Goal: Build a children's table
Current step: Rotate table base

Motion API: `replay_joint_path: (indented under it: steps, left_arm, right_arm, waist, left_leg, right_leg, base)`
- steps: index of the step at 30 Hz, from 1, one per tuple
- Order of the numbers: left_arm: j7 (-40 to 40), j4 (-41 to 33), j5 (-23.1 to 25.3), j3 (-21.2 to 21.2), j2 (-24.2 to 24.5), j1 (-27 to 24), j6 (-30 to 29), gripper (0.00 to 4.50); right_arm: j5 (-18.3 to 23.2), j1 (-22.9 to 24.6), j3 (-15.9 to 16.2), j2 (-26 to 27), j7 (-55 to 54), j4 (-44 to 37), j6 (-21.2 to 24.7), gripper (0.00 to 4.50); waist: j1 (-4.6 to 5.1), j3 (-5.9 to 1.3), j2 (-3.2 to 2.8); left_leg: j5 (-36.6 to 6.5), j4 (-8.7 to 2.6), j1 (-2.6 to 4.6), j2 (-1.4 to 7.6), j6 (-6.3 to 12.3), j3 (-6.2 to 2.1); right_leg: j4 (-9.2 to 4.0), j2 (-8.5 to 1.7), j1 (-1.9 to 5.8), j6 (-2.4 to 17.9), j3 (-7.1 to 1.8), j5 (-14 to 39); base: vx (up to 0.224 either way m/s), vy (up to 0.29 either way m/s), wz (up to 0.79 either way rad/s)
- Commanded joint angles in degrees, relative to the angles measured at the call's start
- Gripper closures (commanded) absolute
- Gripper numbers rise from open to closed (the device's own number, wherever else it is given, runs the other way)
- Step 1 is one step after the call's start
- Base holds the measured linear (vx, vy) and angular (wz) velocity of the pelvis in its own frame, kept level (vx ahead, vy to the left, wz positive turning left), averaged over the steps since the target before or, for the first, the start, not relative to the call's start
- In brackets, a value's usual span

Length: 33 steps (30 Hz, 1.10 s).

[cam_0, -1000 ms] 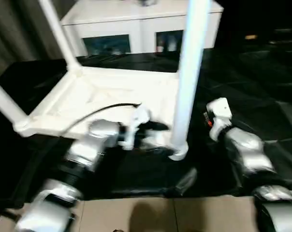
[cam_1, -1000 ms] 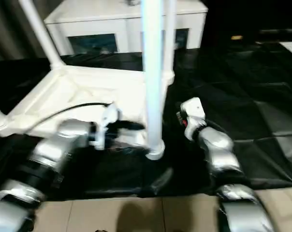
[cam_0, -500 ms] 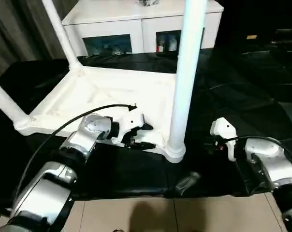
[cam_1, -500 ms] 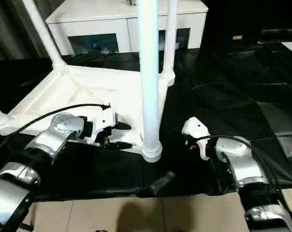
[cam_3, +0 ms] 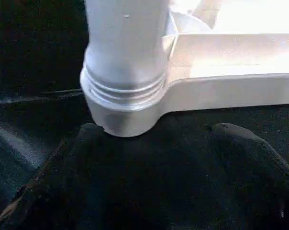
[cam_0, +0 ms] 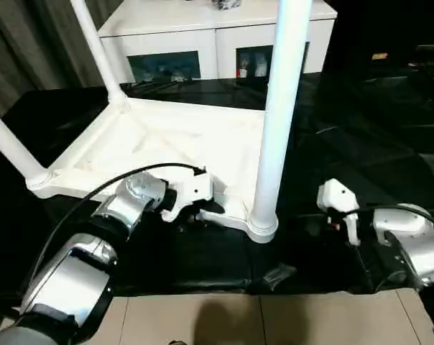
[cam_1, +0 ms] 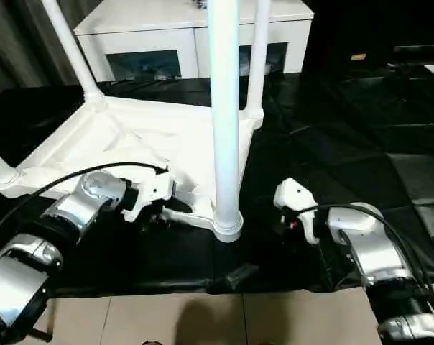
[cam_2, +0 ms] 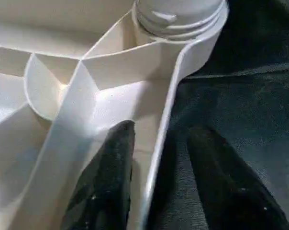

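Observation:
The children's table lies upside down on a black sheet, its ribbed white tabletop (cam_0: 167, 136) facing up. White legs stand in its corner sockets: the near right leg (cam_0: 282, 108), a far left leg (cam_0: 95, 50), a near left leg (cam_0: 12, 147) and a far right leg (cam_1: 259, 57). My left gripper (cam_2: 159, 129) straddles the tabletop's near rim just left of the near right socket (cam_2: 178, 19). One finger is inside the rim, and the other stands outside it with a gap. My right gripper (cam_3: 154, 128) is open, low over the sheet, pointing at that socket (cam_3: 125, 105) from the right.
A white cabinet (cam_0: 202, 29) with glass doors stands behind the table. The black sheet (cam_0: 375, 144) spreads to the right with folds. Beige floor tiles (cam_0: 202, 320) run along the near edge. A small dark fold or object (cam_0: 278, 273) lies at the sheet's edge.
My left gripper's fingers have narrowed around the tabletop's near rim. My right arm has dropped and drawn back to the right of the near right leg. The camera has shifted a little.

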<state>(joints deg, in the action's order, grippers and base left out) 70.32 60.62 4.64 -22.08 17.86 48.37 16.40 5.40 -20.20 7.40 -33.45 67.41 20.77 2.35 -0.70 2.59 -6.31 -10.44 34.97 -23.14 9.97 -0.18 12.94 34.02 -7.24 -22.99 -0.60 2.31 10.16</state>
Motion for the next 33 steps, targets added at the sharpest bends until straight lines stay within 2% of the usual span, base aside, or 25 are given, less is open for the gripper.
replay_joint_path:
  steps: [1, 2, 3, 5, 7, 13, 15, 16, 18, 20, 21, 23, 25, 26, 28, 29, 31, 32, 33]
  left_arm:
    - [-1.8, 2.2, 1.9, -0.1, 0.2, 1.3, 2.0, 2.81]
    - [-1.6, 2.8, 2.3, -0.2, 0.1, 1.6, 2.2, 2.85]
    - [-1.3, 3.2, 2.5, -0.2, 0.1, 1.7, 2.2, 2.89]
    - [-1.3, 3.4, 2.6, -0.2, 0.0, 1.8, 2.2, 2.97]
    - [-1.5, 4.1, 3.5, -0.7, 0.1, 2.2, 2.4, 3.27]
    - [-3.2, 5.5, 4.5, -0.4, -0.4, 1.9, 3.2, 3.71]
    - [-3.6, 4.8, 2.1, 1.9, -1.8, 0.9, 0.5, 3.76]
    - [-3.6, 4.2, 0.7, 3.1, -2.6, 0.3, -1.4, 3.92]
    - [-3.9, 2.9, 0.4, 3.4, -3.3, -1.2, -3.9, 3.97]
    - [-4.4, 2.4, 0.7, 3.2, -3.4, -1.8, -5.0, 4.02]
    - [-5.3, 2.0, 1.0, 3.1, -3.6, -2.4, -5.9, 4.07]
    - [-8.9, -0.6, 1.9, 2.9, -3.9, -4.7, -9.7, 4.19]
    - [-10.0, -2.9, 1.9, 3.2, -4.1, -6.4, -11.3, 4.34]
    - [-10.6, -4.0, 1.6, 3.6, -4.3, -7.0, -11.9, 4.41]
    - [-11.2, -5.6, 1.6, 4.0, -4.4, -7.8, -12.6, 4.46]
    - [-10.7, -8.3, 1.0, 4.4, -4.6, -9.3, -12.1, 4.48]
    - [-10.6, -9.5, 0.7, 4.6, -4.7, -10.0, -11.9, 4.48]
    - [-11.0, -10.6, 0.5, 4.7, -4.8, -10.6, -12.4, 4.48]
    - [-12.9, -12.8, 0.6, 5.0, -5.0, -11.7, -13.5, 4.48]
  right_arm:
    - [0.9, 0.6, 0.0, -0.4, 0.6, -2.6, 1.2, 0.49]
    - [1.1, 0.8, 0.1, -0.4, 0.8, -3.3, 1.6, 0.49]
    - [1.3, 1.0, 0.3, -0.5, 0.8, -3.8, 1.9, 0.49]
    - [1.5, 1.0, 0.5, -0.5, 0.8, -4.0, 2.1, 0.49]
    - [1.5, 0.9, 0.5, -0.3, 0.5, -3.9, 2.2, 0.49]
    - [1.5, 0.2, -0.4, 1.0, -1.6, -3.8, 2.0, 0.49]
    - [1.4, -0.4, -1.0, 1.7, -3.5, -3.2, 2.1, 0.49]
    - [1.1, -0.7, -1.2, 2.0, -4.8, -2.7, 2.0, 0.49]
    - [-1.5, -2.2, -1.5, 2.7, -9.8, 0.2, 2.2, 0.49]
    - [-2.7, -3.1, -1.6, 3.0, -12.4, 1.8, 2.4, 0.49]
    - [-3.3, -3.6, -1.9, 3.4, -14.2, 3.0, 2.7, 0.49]
    - [-3.1, -4.5, -3.0, 4.6, -17.3, 4.1, 3.9, 0.49]
    - [-2.3, -4.5, -3.6, 5.4, -18.1, 3.5, 4.9, 0.49]
    - [-2.0, -4.5, -3.6, 5.7, -18.2, 3.3, 4.9, 0.49]
    - [-1.6, -4.5, -3.5, 6.1, -18.2, 3.1, 5.0, 0.49]
    - [-1.3, -4.5, -3.3, 6.7, -18.1, 2.9, 4.8, 0.49]
    - [-1.1, -4.5, -3.1, 7.0, -18.2, 3.0, 4.7, 0.49]
    - [-0.6, -4.7, -3.1, 7.6, -18.0, 3.0, 4.5, 0.49]
    - [0.9, -4.7, -3.3, 8.6, -17.1, 2.0, 5.2, 0.49]
  waist:
    - [-0.21, -4.19, 0.66]
    - [-0.17, -4.18, 0.81]
    - [-0.25, -4.16, 0.59]
    - [-0.26, -4.21, 0.71]
    - [-0.29, -4.23, 0.63]
    - [-0.42, -4.27, 0.61]
    - [-0.49, -4.25, 0.7]
    - [-0.53, -4.29, 0.73]
    - [-0.53, -4.27, 0.81]
    - [0.44, -4.05, 0.99]
    - [0.79, -4.04, 0.84]
    - [1.43, -3.83, 0.98]
    - [1.62, -3.91, 1.47]
    - [1.54, -3.84, 1.2]
    - [1.62, -3.88, 1.1]
    - [1.74, -3.94, 1.43]
    - [1.82, -3.95, 1.28]
    - [1.85, -4.0, 1.14]
    - [1.81, -4.12, 1.3]
  left_leg:
    - [-15.7, -4.43, 1.8, 2.91, 5.8, -1.96]
    - [-16.1, -4.46, 1.85, 2.92, 5.61, -1.94]
    - [-16.4, -4.55, 1.87, 2.96, 5.36, -1.99]
    - [-16.4, -4.58, 1.88, 3.01, 5.08, -2.0]
    - [-16.5, -4.59, 1.9, 2.99, 4.9, -1.98]
    - [-16.3, -4.53, 1.85, 2.92, 4.8, -1.98]
    - [-15.8, -4.56, 1.89, 2.96, 4.83, -1.91]
    - [-15.5, -4.57, 1.93, 3.01, 4.76, -1.9]
    - [-14.9, -4.49, 1.72, 2.91, 5.05, -1.91]
    - [-15.7, -4.55, 1.4, 2.65, 5.05, -1.94]
    - [-16.5, -4.61, 1.47, 2.68, 4.81, -2.05]
    - [-17.5, -4.69, 1.37, 2.62, 4.61, -2.11]
    - [-17.3, -4.6, 1.47, 2.64, 5.1, -2.04]
    - [-17.4, -4.58, 1.47, 2.62, 5.46, -2.05]
    - [-17.5, -4.66, 1.39, 2.68, 5.57, -2.17]
    - [-17.7, -4.69, 1.39, 2.66, 5.44, -2.17]
    - [-17.6, -4.75, 1.24, 2.72, 5.55, -2.29]
    - [-17.4, -4.75, 1.43, 2.74, 5.68, -2.22]
    - [-16.9, -4.67, 1.37, 2.74, 5.97, -2.23]
  right_leg:
    - [-3.28, -1.27, 2.42, 17.2, -0.52, 4.7]
    - [-3.37, -1.24, 2.45, 17.0, -0.54, 5.2]
    - [-3.41, -1.27, 2.48, 16.8, -0.56, 5.6]
    - [-3.32, -1.3, 2.45, 17.2, -0.57, 5.0]
    - [-3.3, -1.23, 2.39, 17.4, -0.54, 4.3]
    - [-3.17, -1.35, 2.44, 17.5, -0.53, 3.5]
    - [-3.22, -1.35, 2.38, 17.6, -0.56, 3.7]
    - [-3.13, -1.37, 2.41, 17.7, -0.56, 3.5]
    - [-3.07, -1.46, 2.45, 17.8, -0.54, 3.6]
    - [-3.36, -1.36, 2.45, 17.3, -0.44, 6.1]
    - [-3.56, -1.43, 2.51, 16.8, -0.41, 7.9]
    - [-3.88, -1.42, 2.49, 16.2, -0.45, 10.4]
    - [-4.17, -1.35, 2.42, 15.5, -0.48, 12.0]
    - [-4.27, -1.35, 2.29, 15.0, -0.46, 13.5]
    - [-4.31, -1.34, 2.24, 14.1, -0.46, 15.1]
    - [-4.41, -1.24, 2.15, 13.6, -0.43, 15.9]
    - [-4.32, -1.32, 2.17, 13.4, -0.44, 15.9]
    - [-4.36, -1.24, 1.99, 13.4, -0.47, 15.4]
    - [-4.18, -1.3, 2.07, 13.5, -0.52, 14.4]
  base:
    - [0.0, 0.0, 0.0]
    - [0.0, 0.0, 0.0]
    - [0.0, 0.0, 0.0]
    - [0.0, 0.0, 0.0]
    - [0.0, 0.0, 0.0]
    - [0.0, 0.0, 0.0]
    - [0.0, 0.0, 0.0]
    - [0.0, 0.0, 0.0]
    - [0.0, 0.0, 0.0]
    - [0.0, 0.0, 0.0]
    - [0.0, 0.0, 0.0]
    - [0.0, 0.0, 0.0]
    - [0.0, 0.0, 0.0]
    - [0.0, 0.0, 0.0]
    - [0.0, 0.0, 0.0]
    - [0.0, 0.0, 0.0]
    - [0.0, 0.0, 0.0]
    - [0.0, 0.0, 0.0]
    - [0.0, 0.0, 0.0]
